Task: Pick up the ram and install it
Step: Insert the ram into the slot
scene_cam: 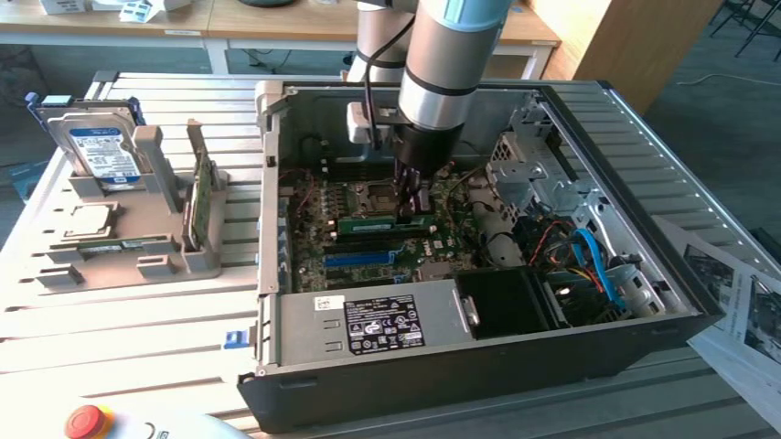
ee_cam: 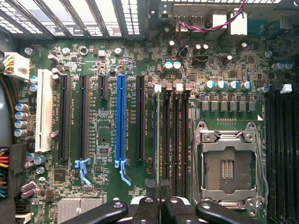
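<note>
The ram (scene_cam: 382, 222) is a slim green stick lying level along the memory slots of the motherboard (scene_cam: 354, 261) inside the open computer case. My gripper (scene_cam: 412, 203) comes straight down onto it, near the end on the exterior view's right. In the wrist view the ram (ee_cam: 156, 135) shows edge-on as a thin line running away from the black fingertips (ee_cam: 152, 187), in line with the black memory slots (ee_cam: 175, 140). My gripper (ee_cam: 158, 187) is shut on the ram's upper edge. How deep the ram sits in its slot I cannot tell.
An empty processor socket (ee_cam: 229, 163) lies beside the memory slots, and a blue expansion slot (ee_cam: 120, 121) on the other side. A grey holder (scene_cam: 134, 247) at the exterior view's left carries a hard drive (scene_cam: 101, 146), an upright green card (scene_cam: 199, 197) and a silver chip (scene_cam: 86, 219). The power supply (scene_cam: 366, 325) fills the case's near side.
</note>
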Controlling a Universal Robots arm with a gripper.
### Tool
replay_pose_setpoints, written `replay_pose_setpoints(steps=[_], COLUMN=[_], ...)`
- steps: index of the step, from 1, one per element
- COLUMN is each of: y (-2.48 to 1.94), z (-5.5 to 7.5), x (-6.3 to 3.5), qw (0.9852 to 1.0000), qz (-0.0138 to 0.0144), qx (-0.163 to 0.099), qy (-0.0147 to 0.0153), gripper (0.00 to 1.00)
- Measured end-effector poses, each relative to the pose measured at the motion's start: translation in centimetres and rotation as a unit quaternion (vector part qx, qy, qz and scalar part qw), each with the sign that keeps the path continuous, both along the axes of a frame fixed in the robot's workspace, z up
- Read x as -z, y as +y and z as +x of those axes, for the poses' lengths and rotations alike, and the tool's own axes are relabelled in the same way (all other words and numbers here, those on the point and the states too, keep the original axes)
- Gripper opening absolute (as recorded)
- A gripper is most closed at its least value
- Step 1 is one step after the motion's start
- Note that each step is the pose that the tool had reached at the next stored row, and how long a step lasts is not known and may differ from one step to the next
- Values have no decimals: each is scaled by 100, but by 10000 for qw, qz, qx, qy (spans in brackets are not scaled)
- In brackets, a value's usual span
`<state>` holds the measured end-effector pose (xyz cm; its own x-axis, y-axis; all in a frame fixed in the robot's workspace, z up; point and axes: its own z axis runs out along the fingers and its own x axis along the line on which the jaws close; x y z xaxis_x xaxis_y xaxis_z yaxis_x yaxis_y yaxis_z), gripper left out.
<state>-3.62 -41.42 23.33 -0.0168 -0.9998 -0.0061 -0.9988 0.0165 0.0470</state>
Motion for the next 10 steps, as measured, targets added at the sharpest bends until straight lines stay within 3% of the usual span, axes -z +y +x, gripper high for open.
replay_pose_setpoints(steps=[10], y=[-1], z=[2], x=[3], qw=[10000], qz=[10], qx=[-1], qy=[-2], gripper=[12])
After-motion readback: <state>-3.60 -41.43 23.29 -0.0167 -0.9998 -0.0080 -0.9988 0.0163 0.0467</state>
